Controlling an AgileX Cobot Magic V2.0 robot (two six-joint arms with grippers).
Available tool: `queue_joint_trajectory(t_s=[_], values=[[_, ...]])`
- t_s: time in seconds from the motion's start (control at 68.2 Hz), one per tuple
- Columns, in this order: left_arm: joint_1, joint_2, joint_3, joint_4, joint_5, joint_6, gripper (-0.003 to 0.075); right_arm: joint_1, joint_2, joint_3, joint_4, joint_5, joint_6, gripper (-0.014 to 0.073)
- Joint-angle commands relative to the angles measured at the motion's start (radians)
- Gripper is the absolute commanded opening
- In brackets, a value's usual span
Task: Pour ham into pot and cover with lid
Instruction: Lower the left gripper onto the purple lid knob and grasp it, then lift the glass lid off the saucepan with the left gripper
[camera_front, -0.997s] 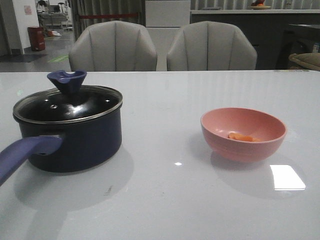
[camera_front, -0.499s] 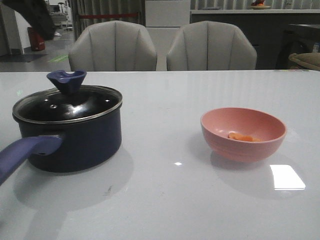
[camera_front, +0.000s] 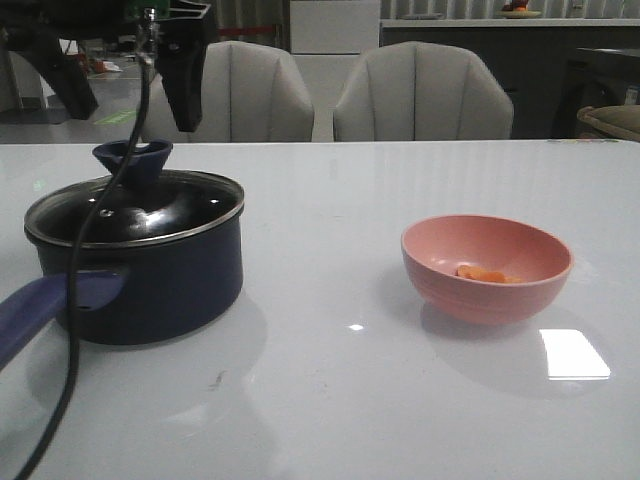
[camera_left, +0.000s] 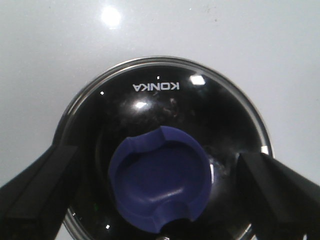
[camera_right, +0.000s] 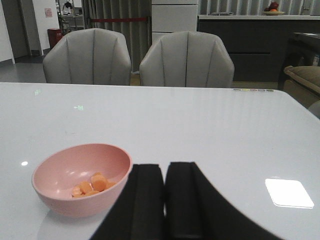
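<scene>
The dark navy pot (camera_front: 160, 285) stands at the table's left, its purple-blue handle (camera_front: 40, 312) pointing toward the camera. The glass lid (camera_front: 190, 205) sits on it with its blue knob (camera_front: 132, 160) up. My left gripper (camera_front: 128, 92) hangs open just above the knob, one finger on each side. In the left wrist view the lid (camera_left: 155, 100) and knob (camera_left: 159, 179) lie between the spread fingers (camera_left: 42, 192). The ham (camera_front: 485, 273) lies in the pink bowl (camera_front: 487, 290) at the right. My right gripper (camera_right: 165, 200) is shut and empty, beside the bowl (camera_right: 60, 172) and ham (camera_right: 91, 185).
Two grey chairs (camera_front: 420, 95) stand behind the table's far edge. A black cable (camera_front: 75, 330) from the left arm hangs in front of the pot. A bright light reflection (camera_front: 573, 355) lies on the white table (camera_front: 330, 400) near the bowl.
My left gripper has come into the front view from the upper left and now hangs open over the lid's knob, with its cable. Pot, lid and bowl have not moved.
</scene>
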Motion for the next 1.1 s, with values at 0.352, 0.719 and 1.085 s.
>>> queue_joint_trajectory(t_s=[0.352, 0.719, 1.085], values=[[0.019, 0.069, -0.105, -0.041, 0.082, -0.046, 0.0656, -0.006, -0.019, -0.005, 0.001, -0.079, -0.007, 0.0159], [0.038, 0.098, -0.107, -0.083, 0.105, -0.046, 0.0316, -0.006, -0.019, -0.005, 0.001, -0.079, -0.007, 0.0159], [0.038, 0.068, -0.162, -0.055, 0.135, -0.01, 0.0153, -0.006, -0.019, -0.005, 0.001, -0.079, -0.007, 0.0159]])
